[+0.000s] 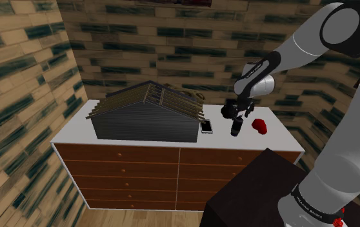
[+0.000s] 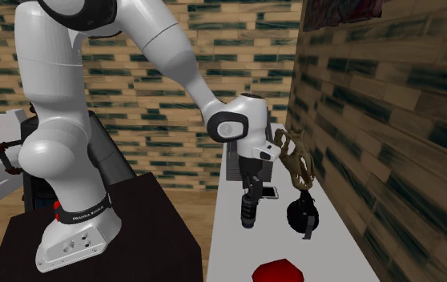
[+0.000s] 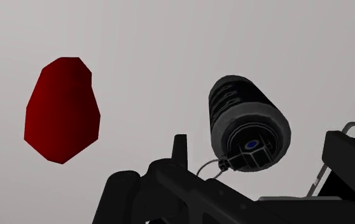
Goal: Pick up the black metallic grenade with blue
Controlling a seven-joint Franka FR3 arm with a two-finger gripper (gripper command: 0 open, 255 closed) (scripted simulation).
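Above table (image 1: pixel 75 132), pincer (image 2: pixel 248 216) spread, pinching nothing. Grenade (image 3: pixel 249 121) beside it, pin end partly masked by pincer's base. Phone (image 1: pixel 206 126) half hidden behind finger (image 3: pixel 351 162) in wrist view.

Glossy white arm (image 2: pixel 62 120), dark grey joints (image 2: pixel 228 126), black lettered base band (image 2: pixel 82 213), all-black gripper (image 2: pixel 248 221).

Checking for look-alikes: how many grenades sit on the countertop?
1. The black grenade sits between the red lump and the phone; the roofed model could hide others.
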